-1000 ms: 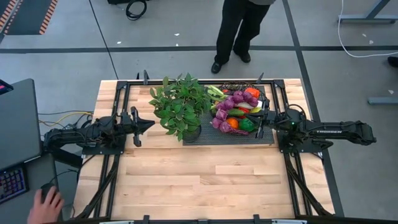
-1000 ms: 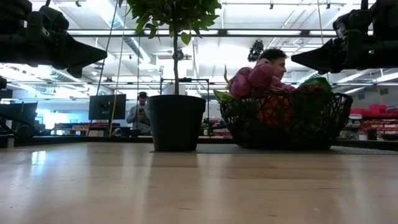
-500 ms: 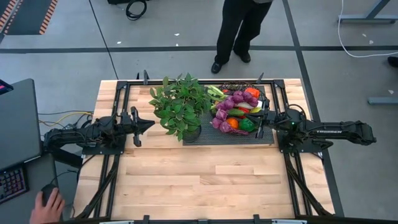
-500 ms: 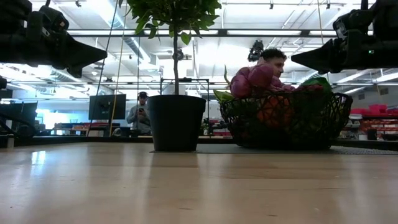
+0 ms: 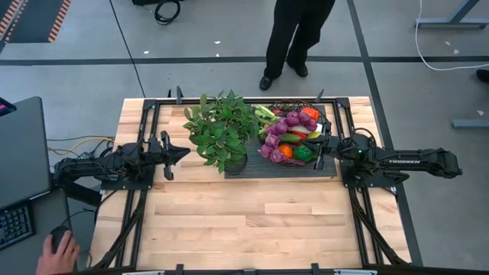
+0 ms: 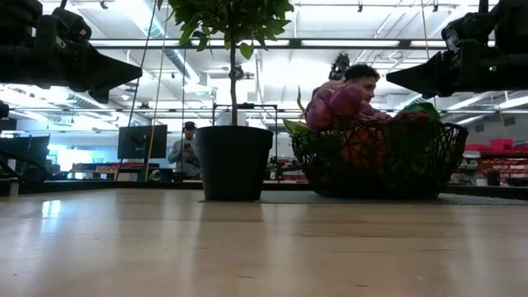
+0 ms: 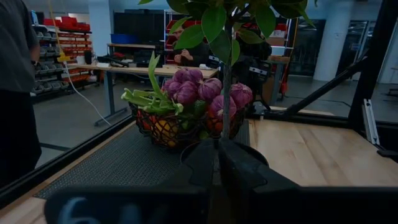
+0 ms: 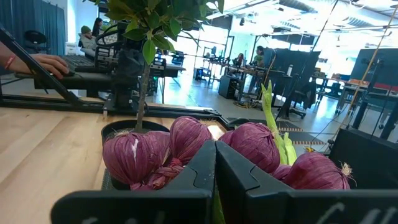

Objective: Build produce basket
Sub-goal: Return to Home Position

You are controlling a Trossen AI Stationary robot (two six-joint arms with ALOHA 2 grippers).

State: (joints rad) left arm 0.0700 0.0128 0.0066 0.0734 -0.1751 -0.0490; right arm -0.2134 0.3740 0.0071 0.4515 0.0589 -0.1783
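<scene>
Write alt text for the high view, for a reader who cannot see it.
A wire basket heaped with toy produce sits on a dark mat beside a potted plant on a wooden table. The left gripper and right gripper hang shut at either side, holding nothing. A person stands beyond the far edge.

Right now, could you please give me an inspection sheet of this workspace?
Surface: wooden table, dark mat at its far side.
Job's things: produce heaped in the basket, on the mat.
Clutter: potted plant beside the basket.
Grippers: left gripper and right gripper shut, empty, raised at either side.
Cables: loose cables on the floor left of the table.
Surroundings: a person stands beyond the table; a hand shows at the near left.
</scene>
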